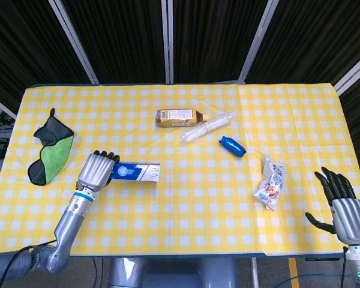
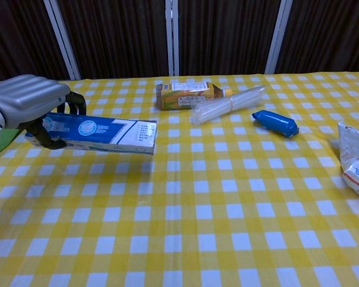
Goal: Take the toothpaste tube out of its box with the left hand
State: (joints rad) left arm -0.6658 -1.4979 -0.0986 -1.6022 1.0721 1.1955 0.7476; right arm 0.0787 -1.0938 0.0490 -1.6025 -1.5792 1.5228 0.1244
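My left hand [image 1: 96, 171] [image 2: 30, 103] grips one end of the blue and white toothpaste box [image 1: 136, 173] [image 2: 102, 132] and holds it level above the yellow checked table [image 1: 186, 204], the box's free end pointing right. No tube shows outside the box. My right hand [image 1: 342, 204] stands at the table's right front corner with fingers spread and nothing in it; the chest view does not show it.
A green and black cloth [image 1: 50, 150] lies at the left. A tea bottle [image 1: 179, 117], a clear wrapped bundle [image 1: 207, 126] and a blue packet [image 1: 232, 146] lie mid-table. A snack bag [image 1: 271, 183] sits at the right.
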